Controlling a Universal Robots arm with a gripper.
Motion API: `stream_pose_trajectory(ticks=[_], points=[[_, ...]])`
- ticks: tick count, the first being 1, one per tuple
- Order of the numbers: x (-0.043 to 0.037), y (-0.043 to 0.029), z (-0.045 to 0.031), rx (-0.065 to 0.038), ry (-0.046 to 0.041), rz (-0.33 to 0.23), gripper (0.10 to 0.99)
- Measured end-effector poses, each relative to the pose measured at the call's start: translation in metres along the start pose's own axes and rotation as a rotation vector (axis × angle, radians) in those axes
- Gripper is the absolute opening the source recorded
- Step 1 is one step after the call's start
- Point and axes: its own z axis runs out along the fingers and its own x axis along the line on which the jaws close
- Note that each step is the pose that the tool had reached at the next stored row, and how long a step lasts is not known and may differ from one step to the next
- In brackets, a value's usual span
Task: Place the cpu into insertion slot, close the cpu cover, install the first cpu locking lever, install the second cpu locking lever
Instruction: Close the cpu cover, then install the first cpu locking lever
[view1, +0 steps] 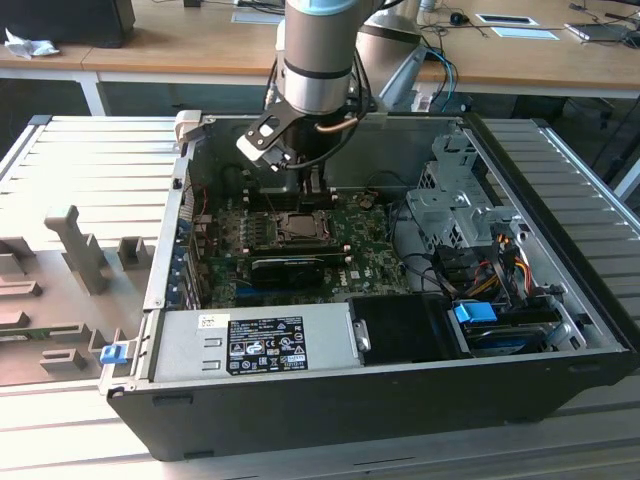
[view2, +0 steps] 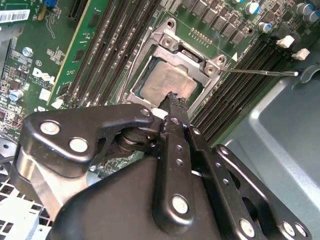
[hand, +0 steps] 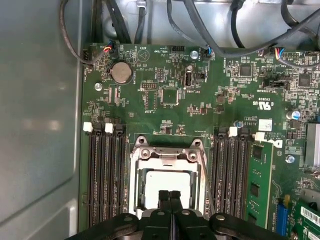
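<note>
The cpu (hand: 167, 181) lies flat in the insertion slot (hand: 134, 180), its pale metal face showing through the window of the cpu cover (hand: 167, 155), which is down over it. In the second wrist view the cpu (view2: 170, 80) sits inside the cover frame (view2: 192, 56). A thin locking lever (view2: 260, 73) sticks out sideways over the memory slots, unlatched. My gripper (hand: 169, 196) is shut with nothing in it, and its tips (view2: 172, 97) hover at the cpu's edge. In the exterior view my gripper (view1: 303, 195) hangs just above the slot (view1: 298, 226) inside the case.
Black memory slots (hand: 105, 175) flank the socket on both sides. A grey power supply box (view1: 250, 345), a long black card (view1: 290, 265), a metal drive cage (view1: 455, 200) and loose cables (view1: 500, 260) crowd the case. Cables (hand: 120, 20) hang by the case wall.
</note>
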Motion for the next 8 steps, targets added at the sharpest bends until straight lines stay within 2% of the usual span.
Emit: stream_pose_trajectory(ticks=[4, 5, 8], points=[[0.0001, -0.0013, -0.0019, 0.0, 0.0, 0.0, 0.106], [0.0003, -0.0014, -0.008, 0.0, -0.0001, 0.0, 0.106], [0.0014, -0.0016, -0.0325, 0.002, -0.0027, 0.0, 0.106]])
